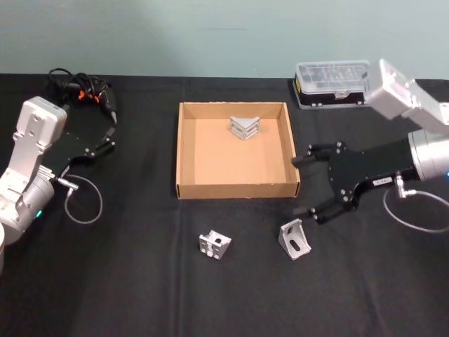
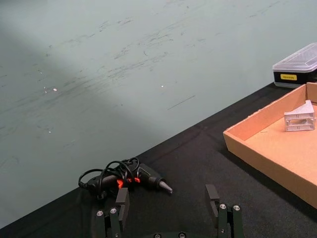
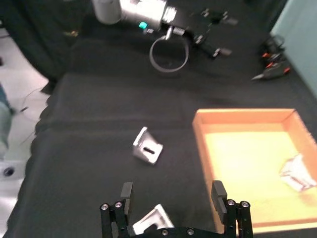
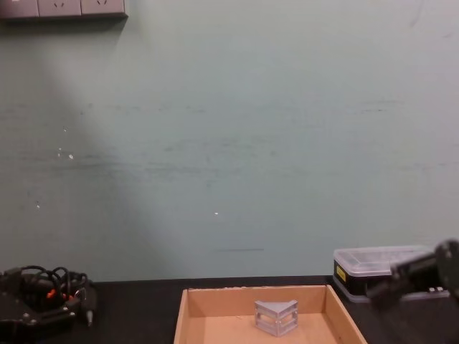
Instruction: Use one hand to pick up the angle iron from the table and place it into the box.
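Two silver angle irons lie on the black table [image 1: 126, 281] in front of the box: one [image 1: 215, 245] at centre, one [image 1: 295, 239] to its right. A third angle iron [image 1: 245, 126] rests inside the tan cardboard box [image 1: 184, 151], near its far wall. My right gripper [image 1: 302, 185] hangs open just above and beside the right-hand angle iron [image 3: 151, 220], by the box's front right corner, holding nothing. In the right wrist view the other loose angle iron [image 3: 147, 147] lies farther off. My left gripper [image 1: 110, 132] is parked open at the far left.
A black case with a clear lid [image 1: 333, 84] stands behind the box at the right. A black power tool with tangled cable [image 1: 81, 91] lies at the back left, just beyond the left gripper. A grey cable loop [image 1: 83, 200] rests by the left arm.
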Tool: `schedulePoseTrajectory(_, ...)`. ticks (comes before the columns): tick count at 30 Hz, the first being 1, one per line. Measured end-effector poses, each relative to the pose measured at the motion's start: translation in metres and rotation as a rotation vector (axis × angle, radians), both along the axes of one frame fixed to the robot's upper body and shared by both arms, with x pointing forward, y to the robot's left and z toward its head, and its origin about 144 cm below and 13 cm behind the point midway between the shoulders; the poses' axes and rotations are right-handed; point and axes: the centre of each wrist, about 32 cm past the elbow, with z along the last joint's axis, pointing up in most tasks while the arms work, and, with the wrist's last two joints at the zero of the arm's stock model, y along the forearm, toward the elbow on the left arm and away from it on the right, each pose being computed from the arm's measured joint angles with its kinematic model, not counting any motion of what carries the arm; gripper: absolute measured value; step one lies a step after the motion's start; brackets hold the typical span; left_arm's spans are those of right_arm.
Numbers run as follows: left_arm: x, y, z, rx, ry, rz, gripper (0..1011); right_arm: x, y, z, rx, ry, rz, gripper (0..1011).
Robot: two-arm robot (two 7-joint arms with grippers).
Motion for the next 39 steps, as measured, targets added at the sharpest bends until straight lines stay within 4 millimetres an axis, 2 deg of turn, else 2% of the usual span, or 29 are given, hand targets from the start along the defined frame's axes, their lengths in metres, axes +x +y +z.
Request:
schedulePoseTrajectory(18,0.0,0.0,0.0,0.0,0.0,0.0,1000,0.012,-0.004,-0.029,-0.101,0.072,0.01,1003)
schedulePoseTrajectory(39,0.0,0.0,0.0,0.0,0.0,0.0,1000,0.015,-0.003,-0.062,-0.113,0.11,-0.047,1003)
